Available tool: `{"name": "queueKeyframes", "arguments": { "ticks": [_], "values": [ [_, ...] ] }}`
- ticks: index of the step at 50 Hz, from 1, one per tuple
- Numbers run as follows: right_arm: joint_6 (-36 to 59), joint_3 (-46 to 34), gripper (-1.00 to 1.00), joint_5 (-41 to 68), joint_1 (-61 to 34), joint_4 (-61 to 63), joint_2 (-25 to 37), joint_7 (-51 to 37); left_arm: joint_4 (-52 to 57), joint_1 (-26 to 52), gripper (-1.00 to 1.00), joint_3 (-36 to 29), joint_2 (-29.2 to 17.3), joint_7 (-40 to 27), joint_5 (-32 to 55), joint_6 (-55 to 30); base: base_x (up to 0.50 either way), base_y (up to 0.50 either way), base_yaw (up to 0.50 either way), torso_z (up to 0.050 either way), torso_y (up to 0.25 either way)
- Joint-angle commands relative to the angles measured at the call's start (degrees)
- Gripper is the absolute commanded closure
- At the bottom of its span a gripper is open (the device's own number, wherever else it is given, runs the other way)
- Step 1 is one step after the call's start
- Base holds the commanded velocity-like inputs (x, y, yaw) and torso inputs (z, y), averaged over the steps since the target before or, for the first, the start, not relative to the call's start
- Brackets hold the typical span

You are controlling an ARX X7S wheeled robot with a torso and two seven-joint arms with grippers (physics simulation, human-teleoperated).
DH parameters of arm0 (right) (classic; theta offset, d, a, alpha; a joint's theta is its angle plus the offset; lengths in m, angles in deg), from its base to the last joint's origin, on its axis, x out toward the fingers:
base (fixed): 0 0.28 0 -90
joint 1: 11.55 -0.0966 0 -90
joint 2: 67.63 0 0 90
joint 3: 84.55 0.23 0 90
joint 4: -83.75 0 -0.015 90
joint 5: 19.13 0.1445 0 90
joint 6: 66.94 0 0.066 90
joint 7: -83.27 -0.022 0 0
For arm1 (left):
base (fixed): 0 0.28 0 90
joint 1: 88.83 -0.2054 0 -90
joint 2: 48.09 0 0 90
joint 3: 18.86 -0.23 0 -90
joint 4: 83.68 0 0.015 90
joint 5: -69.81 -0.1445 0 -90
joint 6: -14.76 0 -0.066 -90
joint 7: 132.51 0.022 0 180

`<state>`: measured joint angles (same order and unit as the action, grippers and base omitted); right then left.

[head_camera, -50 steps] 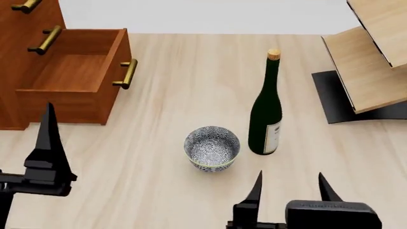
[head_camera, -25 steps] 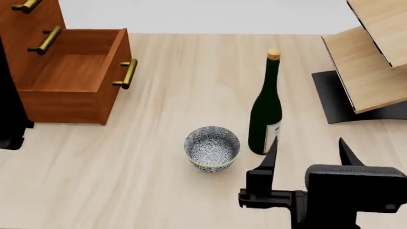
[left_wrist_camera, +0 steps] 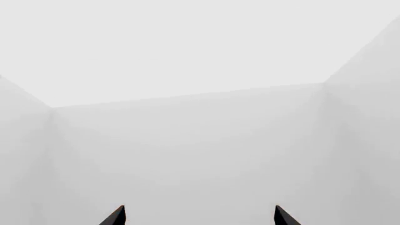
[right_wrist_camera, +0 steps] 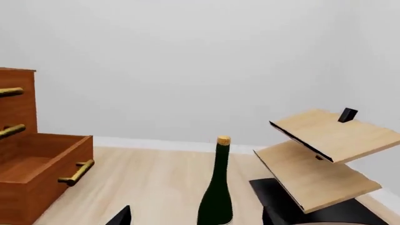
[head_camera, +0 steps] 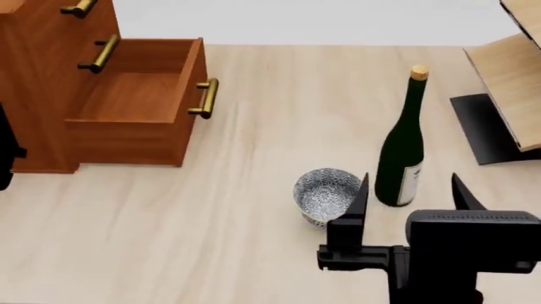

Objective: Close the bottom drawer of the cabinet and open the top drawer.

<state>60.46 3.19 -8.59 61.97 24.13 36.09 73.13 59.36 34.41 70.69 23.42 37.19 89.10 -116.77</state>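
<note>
On the table's (head_camera: 211, 253) left side the bottom drawer (head_camera: 139, 104) stuck out of the cabinet (head_camera: 42, 76), your right gripper (head_camera: 409, 195) had its fingers spread well short of the wine bottle (head_camera: 402, 149), and your left gripper's (left_wrist_camera: 198, 216) fingers were spread too.

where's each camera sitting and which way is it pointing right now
Head: high, looking down at the reddish-brown wood cabinet, blue-patterned bowl; right gripper shows.
Left wrist: faces blank white walls; only the left gripper tips show.
Right wrist: low, level across the table; fingertips show.
Shared by head and right wrist: dark green wine bottle, open bottom drawer.
</note>
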Motion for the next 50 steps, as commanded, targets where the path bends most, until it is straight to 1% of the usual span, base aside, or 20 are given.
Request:
{"name": "queueKeyframes", "arguments": {
  "ticks": [1, 42, 44, 50],
  "values": [
    [-0.49, -0.44, -1.0, 0.3, -0.07, -0.71, 0.2, 0.01, 0.0, 0.67, -1.0, -0.36, -0.57, -0.47, -0.2, -0.05, 0.0, 0.5, 0.0, 0.0, 0.0],
    [-1.86, -1.3, -1.0, 1.31, 0.38, -1.34, 1.01, -0.32, -0.26, 0.73, -1.0, -1.34, -1.55, -1.8, -0.11, 1.12, 0.0, 0.5, 0.0, 0.0, 0.0],
    [-3.09, -0.09, -1.0, 2.19, 0.78, -1.26, 0.35, -0.48, -0.2, 0.69, -1.0, -1.41, -1.65, -1.85, -0.12, 1.15, 0.0, 0.21, 0.0, 0.0, 0.0],
    [-2.41, -0.52, -1.0, 2.2, 0.79, -0.7, 0.81, -0.53, 0.24, 0.63, -1.0, -1.62, -2.03, -1.99, -0.25, 1.4, 0.0, -0.01, 0.0, 0.0, 0.0]
  ]
}}
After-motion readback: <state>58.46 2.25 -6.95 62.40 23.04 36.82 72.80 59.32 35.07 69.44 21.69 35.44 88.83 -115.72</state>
